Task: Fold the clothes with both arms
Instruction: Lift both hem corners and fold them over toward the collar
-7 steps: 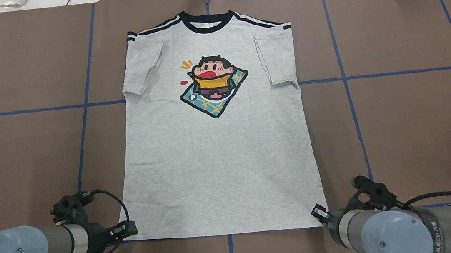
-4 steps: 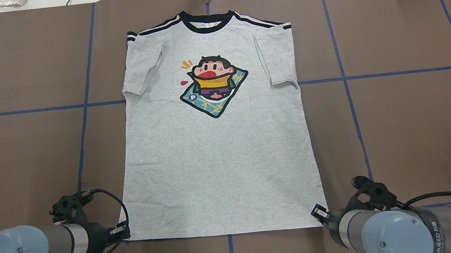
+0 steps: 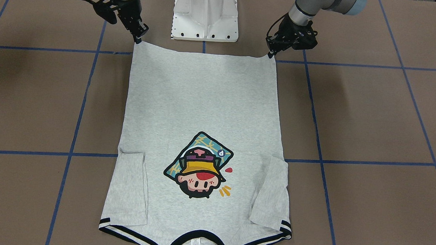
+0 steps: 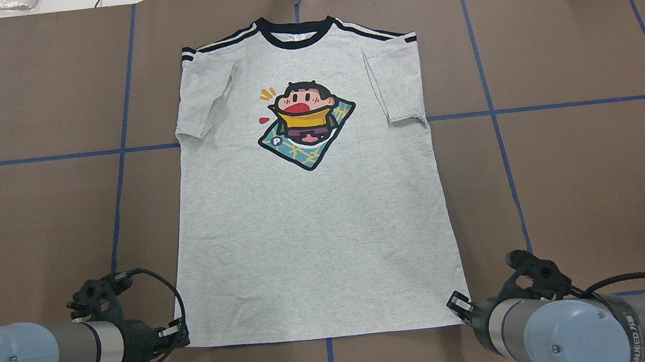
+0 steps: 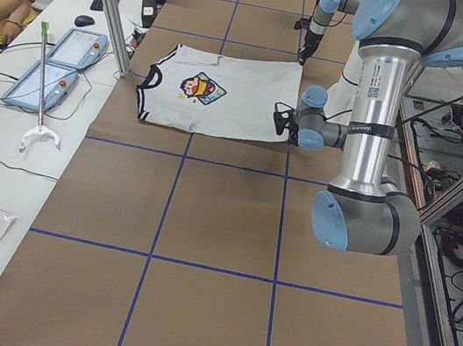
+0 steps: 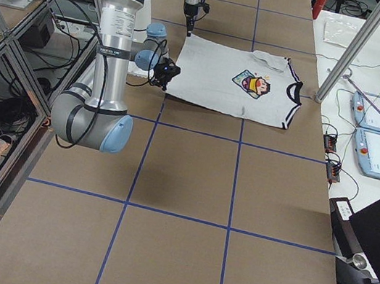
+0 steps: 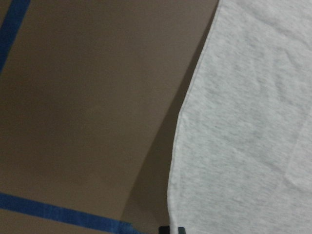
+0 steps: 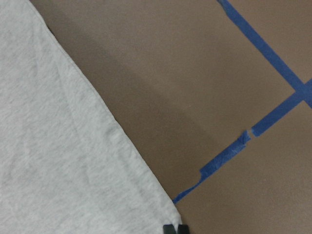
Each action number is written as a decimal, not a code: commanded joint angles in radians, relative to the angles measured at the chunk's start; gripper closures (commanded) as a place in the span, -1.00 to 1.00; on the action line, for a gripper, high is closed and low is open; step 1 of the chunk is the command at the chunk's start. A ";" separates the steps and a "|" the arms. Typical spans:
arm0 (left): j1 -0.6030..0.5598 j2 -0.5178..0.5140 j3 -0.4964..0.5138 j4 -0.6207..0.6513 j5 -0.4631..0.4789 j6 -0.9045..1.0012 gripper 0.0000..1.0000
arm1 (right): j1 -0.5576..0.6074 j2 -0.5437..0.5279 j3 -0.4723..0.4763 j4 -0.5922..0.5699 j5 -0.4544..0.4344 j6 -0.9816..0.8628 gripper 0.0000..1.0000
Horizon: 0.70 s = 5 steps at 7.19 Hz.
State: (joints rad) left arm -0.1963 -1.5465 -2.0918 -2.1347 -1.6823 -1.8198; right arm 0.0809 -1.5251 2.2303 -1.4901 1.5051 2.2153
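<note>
Where blue tape [image 4: 26, 160] crosses, brown table [image 4: 599, 188] bears T-shirt [image 4: 316, 235].

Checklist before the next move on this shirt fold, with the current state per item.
1. Left hand at a hem corner of the T-shirt: ok.
2. Right hand at the other hem corner: ok.
3. Both hands closed on fabric: ok.
4. Sleeves folded inward onto the body: ok.
5. Shirt flat on the table with the print facing up: ok.
</note>
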 commanded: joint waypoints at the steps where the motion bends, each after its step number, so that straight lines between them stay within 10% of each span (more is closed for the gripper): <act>1: 0.026 -0.003 -0.043 0.056 -0.002 -0.076 1.00 | -0.021 -0.033 0.031 -0.002 0.001 0.001 1.00; 5: 0.066 -0.007 -0.137 0.096 -0.004 -0.239 1.00 | -0.084 -0.098 0.091 -0.001 -0.002 0.004 1.00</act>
State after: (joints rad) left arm -0.1358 -1.5498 -2.2009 -2.0536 -1.6862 -2.0154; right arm 0.0089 -1.6163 2.3095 -1.4911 1.5040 2.2189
